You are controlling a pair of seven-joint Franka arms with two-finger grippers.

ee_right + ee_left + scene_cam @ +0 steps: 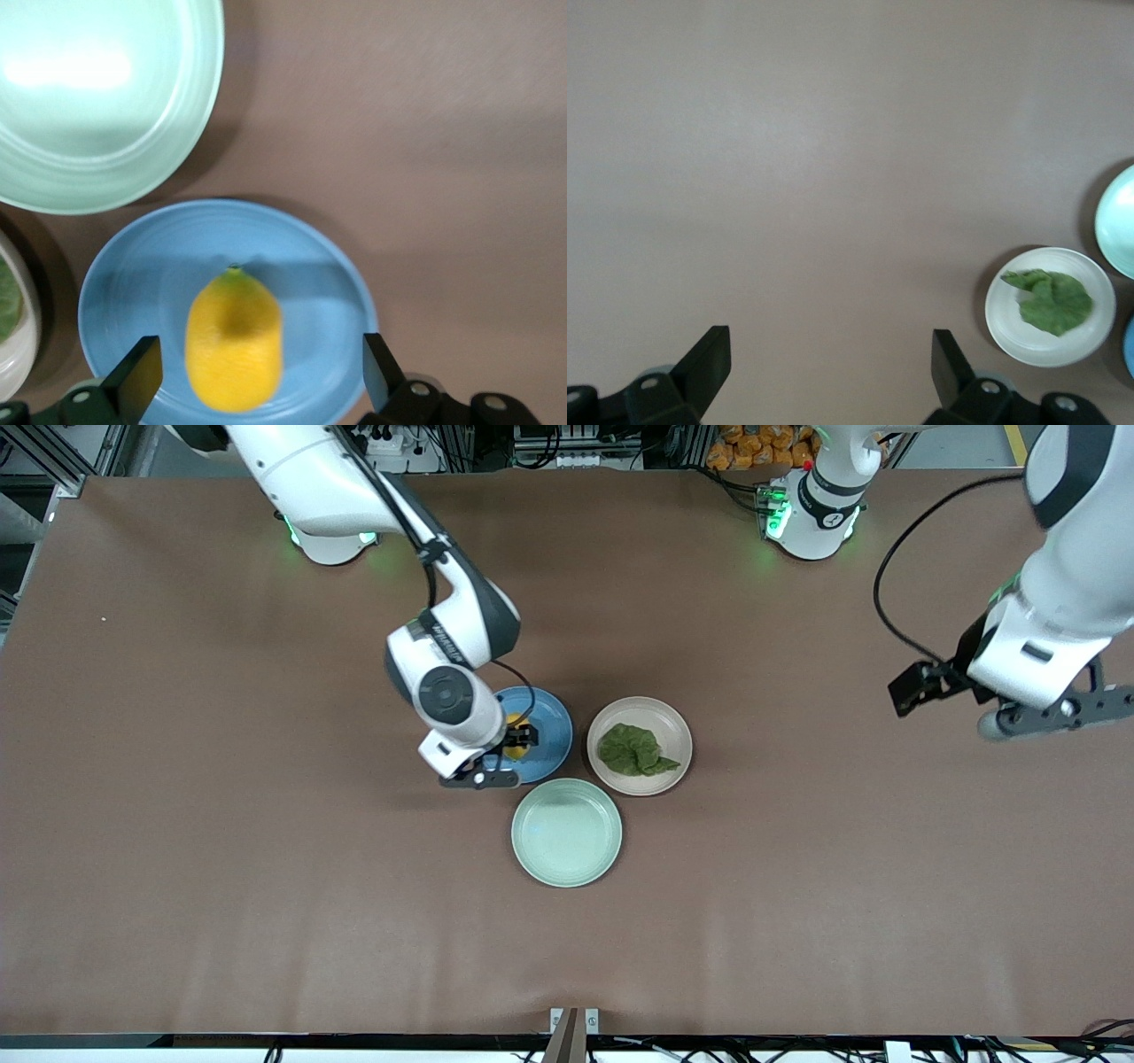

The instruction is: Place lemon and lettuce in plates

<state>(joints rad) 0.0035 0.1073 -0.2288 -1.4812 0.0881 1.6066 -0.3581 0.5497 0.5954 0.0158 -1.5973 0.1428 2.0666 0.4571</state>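
Brown table (221, 850) filling nearly the whole front frame. Right arm (354, 496) reaching from the upper left of that frame down to its centre; left arm (1076, 558) entering at the upper right edge, waiting over bare table.

Three plates clustered at mid-frame: blue plate (551, 726) just left of centre, pale pink-beige plate (673, 731) just right of it, mint-green plate (567, 833) below and between the two, nearly touching both.

Right gripper (496, 766) over the blue plate, fingers (137, 376) spread wide at the bottom of the right wrist frame, apart from the fruit, gripping nothing. Left gripper (1045, 713) at the right edge of the front frame, fingers (709, 363) likewise wide at the bottom of the left wrist frame, empty, bare table beneath.

Lettuce (633, 750) lying in the pink-beige plate, crumpled, dark green, also seen at the lower right of the left wrist frame (1052, 301).

Lemon (234, 341) resting in the blue plate, bottom centre of the right wrist frame, between the open fingers; in the front frame only a yellow sliver (513, 746) beside the wrist.
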